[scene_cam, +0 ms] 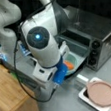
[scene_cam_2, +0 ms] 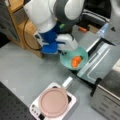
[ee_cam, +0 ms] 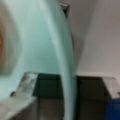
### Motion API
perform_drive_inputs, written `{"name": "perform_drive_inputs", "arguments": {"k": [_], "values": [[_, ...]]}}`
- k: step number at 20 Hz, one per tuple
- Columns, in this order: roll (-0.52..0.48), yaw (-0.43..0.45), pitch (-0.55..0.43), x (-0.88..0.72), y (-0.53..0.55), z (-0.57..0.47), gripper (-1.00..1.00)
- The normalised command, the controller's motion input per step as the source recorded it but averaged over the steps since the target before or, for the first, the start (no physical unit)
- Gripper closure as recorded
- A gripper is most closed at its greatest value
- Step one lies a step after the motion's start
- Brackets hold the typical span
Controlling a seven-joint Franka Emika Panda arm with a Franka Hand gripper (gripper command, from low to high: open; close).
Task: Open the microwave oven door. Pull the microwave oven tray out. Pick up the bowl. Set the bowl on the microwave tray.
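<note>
Filling the wrist view, the bowl has its rim clamped in the hand, apparently just above the pulled-out microwave oven tray (something orange inside); behind, the microwave oven door hangs open on the microwave oven.

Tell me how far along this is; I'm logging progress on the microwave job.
Done: the microwave oven door is down and the microwave oven tray is pulled out. In hand: the gripper holds the bowl, with something orange inside, by its rim over the tray's outer end. Left: whether the bowl already rests on the tray cannot be told; the fingers haven't let go.
</note>
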Motion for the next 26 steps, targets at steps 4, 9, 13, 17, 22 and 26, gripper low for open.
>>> {"name": "perform_drive_inputs", "arguments": {"k": [4, 9, 13, 17, 22, 26], "values": [[-0.079, -0.314, -0.263, -0.75, 0.34, -0.14, 1.0], [-0.08, -0.251, -0.302, -0.48, 0.22, -0.15, 1.0], [-0.021, -0.199, -0.269, -0.24, 0.21, -0.12, 1.0], [0.094, -0.17, -0.212, -0.14, 0.21, -0.09, 1.0], [0.235, -0.125, -0.205, -0.15, 0.23, -0.09, 1.0], [0.175, -0.08, -0.189, -0.19, 0.27, -0.12, 1.0]]}}
